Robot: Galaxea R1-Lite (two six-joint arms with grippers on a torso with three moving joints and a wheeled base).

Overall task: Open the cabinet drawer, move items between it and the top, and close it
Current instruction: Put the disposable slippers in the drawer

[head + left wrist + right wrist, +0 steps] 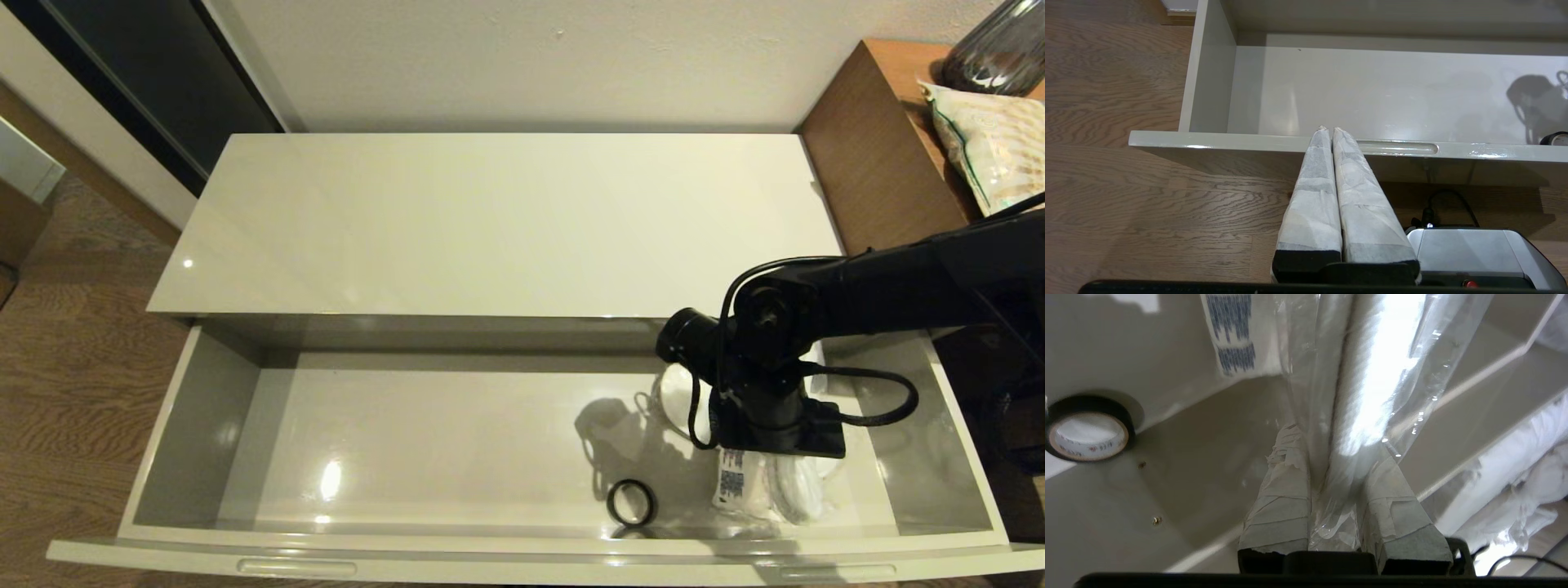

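Note:
The cabinet drawer (522,545) is pulled fully out below the bare cream top (498,220). My right gripper (1337,449) reaches down into the drawer's right part and is shut on the slippers (1367,375) in their clear plastic wrap. In the head view the slippers (796,490) show just below the wrist, near the drawer front. Whether they are off the floor I cannot tell. A white packet with blue print (732,482) lies against them on the left. My left gripper (1329,130) is shut and empty, hovering outside the drawer front beside the left slot handle (1396,148).
A black tape roll (631,501) lies on the drawer floor left of the packet. More white plastic (676,390) sits behind the right wrist. A green-striped bag (992,155) and dark vase (1000,49) stand on the brown furniture (882,147) at the right.

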